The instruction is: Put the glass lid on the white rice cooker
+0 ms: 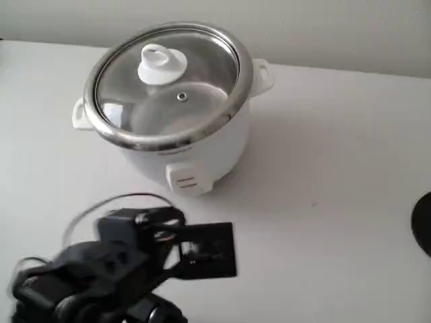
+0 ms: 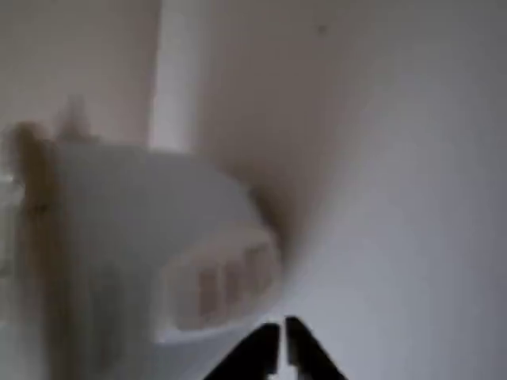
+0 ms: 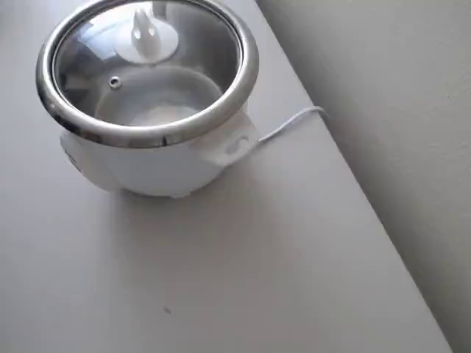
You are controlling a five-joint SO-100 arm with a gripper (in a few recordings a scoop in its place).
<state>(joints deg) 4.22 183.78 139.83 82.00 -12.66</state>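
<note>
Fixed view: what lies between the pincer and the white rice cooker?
Only bare white table. In the fixed view, nothing lies between the pincer and the white rice cooker, whose glass lid is on.

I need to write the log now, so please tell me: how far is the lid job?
Done: the glass lid sits on the white rice cooker, inside its steel rim. In hand: nothing; the gripper looks shut and empty in the wrist view, apart from the cooker. Left: nothing visible, perhaps only pulling the arm back.
</note>
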